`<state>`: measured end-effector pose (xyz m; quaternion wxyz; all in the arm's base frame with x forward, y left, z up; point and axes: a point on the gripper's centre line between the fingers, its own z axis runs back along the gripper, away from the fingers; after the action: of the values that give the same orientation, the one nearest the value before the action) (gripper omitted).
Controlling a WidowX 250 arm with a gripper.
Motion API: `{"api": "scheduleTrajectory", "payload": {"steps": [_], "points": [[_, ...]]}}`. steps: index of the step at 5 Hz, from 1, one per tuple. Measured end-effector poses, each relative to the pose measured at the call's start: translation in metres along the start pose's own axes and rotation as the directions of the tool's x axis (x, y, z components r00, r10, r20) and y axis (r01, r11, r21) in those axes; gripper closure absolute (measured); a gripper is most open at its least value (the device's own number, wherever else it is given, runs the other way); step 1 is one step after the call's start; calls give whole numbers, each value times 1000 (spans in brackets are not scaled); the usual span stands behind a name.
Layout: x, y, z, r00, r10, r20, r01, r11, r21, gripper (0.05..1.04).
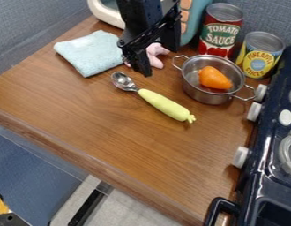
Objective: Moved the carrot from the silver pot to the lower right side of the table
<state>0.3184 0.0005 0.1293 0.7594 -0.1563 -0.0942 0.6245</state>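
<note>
My black gripper (160,62) hangs at the top centre, over the pink toy and to the left of the silver pot (212,98). It is open, its two fingers apart. Inside the pot, which has two handles and stands near the stove, lies an orange carrot (214,78), short and thick. The gripper is clear of both pot and carrot. The brown wooden table (166,154) runs down to the lower right beside the stove.
A spoon with a yellow-green handle (166,105) lies mid-table. Behind are a light blue cloth (92,52), a pink toy (155,52), a tomato sauce can (221,31) and a pineapple can (260,55). The dark stove (266,176) borders the right side.
</note>
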Motion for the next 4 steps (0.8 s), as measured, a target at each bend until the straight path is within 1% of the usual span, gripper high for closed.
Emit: {"api": "scheduleTrajectory", "payload": {"steps": [1,2,3,4], "points": [[0,3,-7,1000,10,-6,-10,1000,25,83],[-12,-3,-21,1000,3,-18,-2,998,56,83],[-20,-20,-28,1000,18,12,-19,998,54,83],[-41,-44,-41,999,47,24,-48,999,16,83]]}}
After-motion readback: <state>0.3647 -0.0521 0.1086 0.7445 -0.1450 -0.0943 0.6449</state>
